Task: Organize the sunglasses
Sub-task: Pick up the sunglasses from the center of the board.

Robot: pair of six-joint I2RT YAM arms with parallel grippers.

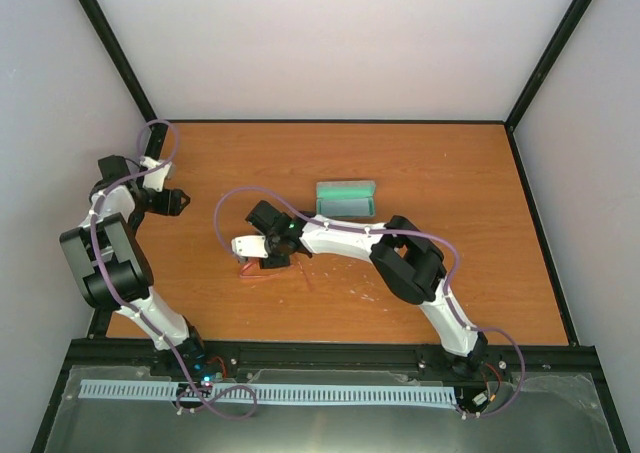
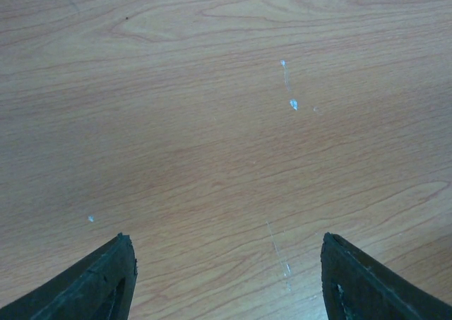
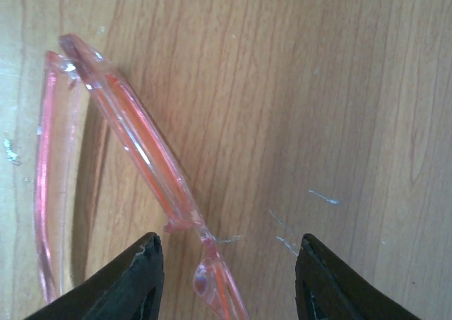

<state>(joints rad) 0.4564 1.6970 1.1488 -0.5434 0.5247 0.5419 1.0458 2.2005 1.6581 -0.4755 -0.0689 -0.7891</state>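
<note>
The sunglasses (image 3: 145, 150) are a thin translucent pink pair lying on the wooden table (image 1: 420, 163), left of centre. In the top view they (image 1: 256, 270) show just under my right gripper (image 1: 258, 256). In the right wrist view my right gripper (image 3: 229, 244) stands open astride the frame. One dark finger (image 3: 131, 281) is to its left and the other finger (image 3: 335, 281) is well to its right; neither touches it. My left gripper (image 1: 180, 201) is off at the far left. In the left wrist view it (image 2: 226, 239) is open over bare wood.
A green rectangular case (image 1: 346, 198) lies open behind the right arm's wrist. A black frame rail (image 1: 330, 122) bounds the table at the back and sides. Small white scuffs (image 2: 293, 104) mark the wood.
</note>
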